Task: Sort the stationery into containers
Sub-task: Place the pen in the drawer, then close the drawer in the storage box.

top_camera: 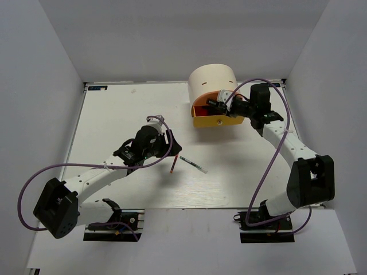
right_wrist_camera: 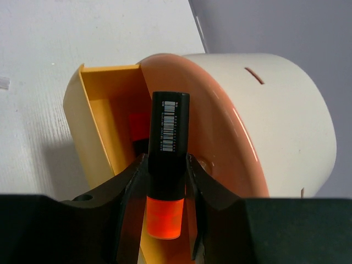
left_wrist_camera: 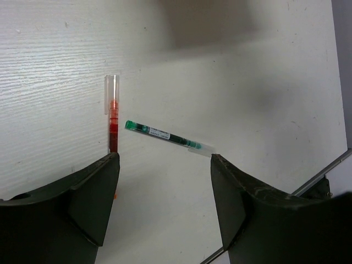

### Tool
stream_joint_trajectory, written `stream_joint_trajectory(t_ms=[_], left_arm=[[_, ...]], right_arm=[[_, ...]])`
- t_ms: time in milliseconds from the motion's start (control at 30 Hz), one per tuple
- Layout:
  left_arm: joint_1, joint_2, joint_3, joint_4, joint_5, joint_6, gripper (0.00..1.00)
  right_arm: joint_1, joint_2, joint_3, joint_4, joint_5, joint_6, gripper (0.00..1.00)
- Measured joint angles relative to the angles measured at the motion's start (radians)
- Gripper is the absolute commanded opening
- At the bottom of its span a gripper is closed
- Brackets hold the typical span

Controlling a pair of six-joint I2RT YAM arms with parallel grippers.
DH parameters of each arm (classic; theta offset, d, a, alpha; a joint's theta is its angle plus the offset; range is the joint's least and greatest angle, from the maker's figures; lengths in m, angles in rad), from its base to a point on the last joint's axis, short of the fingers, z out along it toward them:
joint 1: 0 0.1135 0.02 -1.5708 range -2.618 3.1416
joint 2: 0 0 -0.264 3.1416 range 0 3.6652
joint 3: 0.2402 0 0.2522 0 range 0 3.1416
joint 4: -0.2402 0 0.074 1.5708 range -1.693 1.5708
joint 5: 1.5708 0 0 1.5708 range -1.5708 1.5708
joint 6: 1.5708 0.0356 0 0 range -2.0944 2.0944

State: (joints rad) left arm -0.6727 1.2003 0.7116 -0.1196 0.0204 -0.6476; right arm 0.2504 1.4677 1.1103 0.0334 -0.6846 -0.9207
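Note:
My right gripper (right_wrist_camera: 166, 170) is shut on a stubby black highlighter with an orange cap (right_wrist_camera: 168, 137) and holds it over the open yellow drawer (right_wrist_camera: 99, 126) of the cream organiser (right_wrist_camera: 286, 104). A reddish thing (right_wrist_camera: 137, 124) lies in that drawer, mostly hidden. In the top view the right gripper (top_camera: 219, 105) is at the drawer (top_camera: 217, 121). My left gripper (left_wrist_camera: 165, 159) is open and empty well above the table, behind the thin red pen (left_wrist_camera: 113, 124) and the clear pen with green tips (left_wrist_camera: 165, 136). The eraser is out of view.
The organiser (top_camera: 212, 80) stands at the back of the white table (top_camera: 126, 114), a little right of centre, its orange level (right_wrist_camera: 220, 143) above the pulled-out drawer. The two pens (top_camera: 174, 163) (top_camera: 193, 164) lie side by side near the table's middle. Grey walls enclose the table.

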Motion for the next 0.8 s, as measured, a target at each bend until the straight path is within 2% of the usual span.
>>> stream_joint_trajectory(t_ms=[67,267,467,567,600,700,800], left_arm=[[0.000,0.000,0.000,0.000,-0.002,0.000,0.77],[0.000,0.000,0.000,0.000,-0.003,0.000,0.77],[0.000,0.000,0.000,0.000,-0.003,0.000,0.77],[0.000,0.000,0.000,0.000,-0.004,0.000,0.77],[0.000,0.000,0.000,0.000,-0.004,0.000,0.77],[0.000,0.000,0.000,0.000,-0.005,0.000,0.77],[0.000,0.000,0.000,0.000,-0.005,0.000,0.77]], right_arm=[[-0.006,0.012,0.000,-0.001,-0.001,-0.005,0.38],[-0.016,0.018,0.000,0.000,-0.006,-0.005,0.52],[-0.023,-0.002,-0.015,0.016,-0.011,0.016,0.52],[-0.028,-0.036,-0.021,0.023,-0.018,0.043,0.39],[-0.029,-0.051,-0.022,0.024,-0.023,0.055,0.21],[-0.035,-0.096,-0.024,0.022,-0.048,0.103,0.00],[-0.039,-0.125,-0.020,-0.034,-0.108,0.124,0.00]])
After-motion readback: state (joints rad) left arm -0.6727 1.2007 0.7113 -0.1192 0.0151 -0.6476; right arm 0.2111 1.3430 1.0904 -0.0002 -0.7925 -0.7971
